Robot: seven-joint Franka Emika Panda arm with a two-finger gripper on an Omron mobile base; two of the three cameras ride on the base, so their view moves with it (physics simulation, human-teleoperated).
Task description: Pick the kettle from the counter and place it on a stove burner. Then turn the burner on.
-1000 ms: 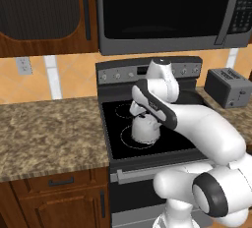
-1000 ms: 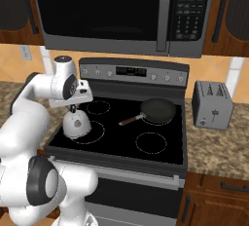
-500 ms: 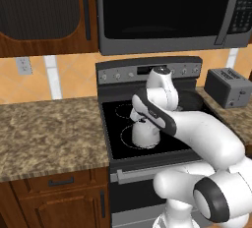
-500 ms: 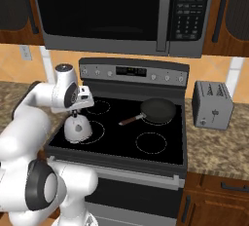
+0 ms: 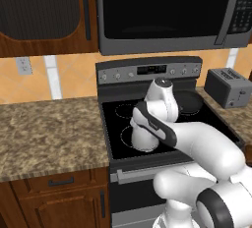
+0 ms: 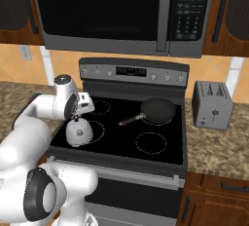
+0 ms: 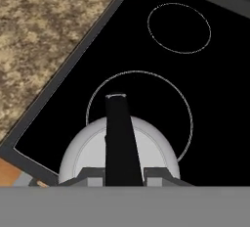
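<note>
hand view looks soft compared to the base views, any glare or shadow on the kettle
Hand view: kettle edges slightly soft, its dome evenly lit, no glare; claw on its black handle. Right base view: kettle crisp, a pale highlight, no clear cast shadow on the glossy cooktop.

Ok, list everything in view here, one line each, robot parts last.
kettle: one, silver with black handle, on the front-left burner ring.
frying pan: one, black, back right of the cooktop.
cooktop: one, glossy black, four white rings.
toaster: one, grey, right counter.
counter: brown speckled granite, left of the stove.
microwave: one, dark, above the stove.
outlet: one, on the tan wall.
arm: white, reaching over the stove.
gripper: closed on the kettle's handle.
</note>
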